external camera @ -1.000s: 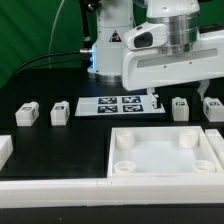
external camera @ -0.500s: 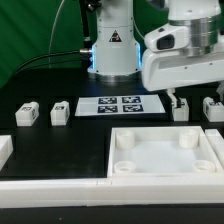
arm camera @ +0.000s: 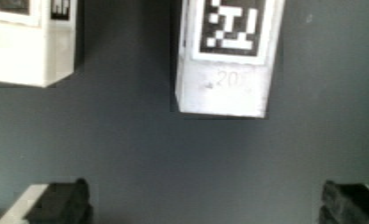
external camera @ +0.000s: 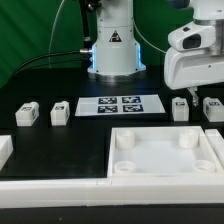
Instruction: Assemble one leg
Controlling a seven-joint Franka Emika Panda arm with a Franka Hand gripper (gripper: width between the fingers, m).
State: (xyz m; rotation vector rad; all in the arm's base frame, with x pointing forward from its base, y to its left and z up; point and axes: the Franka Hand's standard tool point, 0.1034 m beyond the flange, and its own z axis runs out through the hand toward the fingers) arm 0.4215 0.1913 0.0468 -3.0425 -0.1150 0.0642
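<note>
The gripper (external camera: 196, 96) is hanging wide open and holding nothing at the middle right of the exterior view. Its dark fingers are proving hard to pick out against the black table (external camera: 40, 95), and the white arm (external camera: 195, 55) above it is running out of the frame at the top and right edges. It is hovering just off the end of the right-hand leg (external camera: 181, 108) of a pair, touching neither as far as can be seen. In the blurred wrist view only the fingertips (arm camera: 56, 205) are showing at the frame's edge, the gripper (arm camera: 206, 205) gaping over bare table. A tagged leg (arm camera: 229, 55) is lying beyond it, the print under its tag blurred but readable, beside a cropped leg (arm camera: 30, 40). A third leg (external camera: 27, 114) and a fourth leg (external camera: 60, 112) are sitting at middle left, well apart from the gripper. Compared with a second ago, the arm is standing farther toward the exterior view's right. It is no longer covering the corner of the marker board (external camera: 120, 104), and the tray-like part (external camera: 165, 170) is lying unchanged at lower right
</note>
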